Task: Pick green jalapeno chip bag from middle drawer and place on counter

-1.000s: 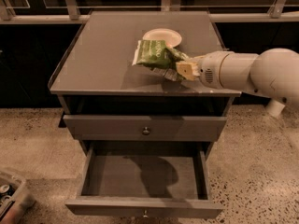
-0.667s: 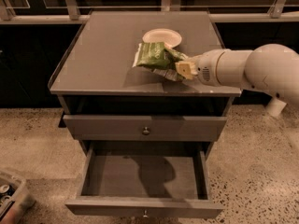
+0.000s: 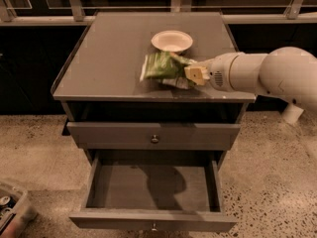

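Observation:
The green jalapeno chip bag (image 3: pixel 161 66) is over the right middle of the counter (image 3: pixel 109 58), just in front of a white bowl (image 3: pixel 172 40). My gripper (image 3: pixel 184 69) reaches in from the right on a white arm and is opening at the bag's right end. Whether the bag rests on the counter or hangs just above it, I cannot tell. The middle drawer (image 3: pixel 153 187) stands pulled open below, its grey floor bare except for the arm's shadow.
A partly open drawer with a round metal knob (image 3: pixel 155 139) sits above the open drawer. A metal rail (image 3: pixel 74 4) runs behind the counter. A bin with cans (image 3: pixel 10 209) stands on the speckled floor at lower left.
The gripper and the bag have shifted only slightly over the counter; the bag is being let go in front of the bowl.

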`<state>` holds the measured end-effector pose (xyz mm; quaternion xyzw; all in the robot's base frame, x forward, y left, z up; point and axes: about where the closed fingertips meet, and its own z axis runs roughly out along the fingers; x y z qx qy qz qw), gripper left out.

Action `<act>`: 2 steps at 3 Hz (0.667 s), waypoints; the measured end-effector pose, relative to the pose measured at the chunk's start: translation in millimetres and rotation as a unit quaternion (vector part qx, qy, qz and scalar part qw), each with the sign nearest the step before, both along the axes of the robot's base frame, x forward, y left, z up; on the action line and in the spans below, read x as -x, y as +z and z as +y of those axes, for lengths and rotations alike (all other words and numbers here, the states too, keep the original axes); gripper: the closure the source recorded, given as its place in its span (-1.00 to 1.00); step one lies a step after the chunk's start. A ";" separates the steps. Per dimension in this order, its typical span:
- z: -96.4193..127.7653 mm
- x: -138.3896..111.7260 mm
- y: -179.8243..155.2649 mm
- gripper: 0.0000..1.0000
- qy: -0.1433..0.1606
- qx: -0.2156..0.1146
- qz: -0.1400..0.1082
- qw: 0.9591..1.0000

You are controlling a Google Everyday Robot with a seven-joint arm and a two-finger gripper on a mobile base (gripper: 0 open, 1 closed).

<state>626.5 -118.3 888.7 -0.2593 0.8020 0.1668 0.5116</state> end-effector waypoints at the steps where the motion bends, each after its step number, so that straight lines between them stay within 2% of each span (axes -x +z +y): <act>1: 0.0 0.0 0.0 -0.78 0.000 0.000 0.000 1.000; 2: 0.1 0.0 0.0 -1.00 0.000 0.000 0.000 1.000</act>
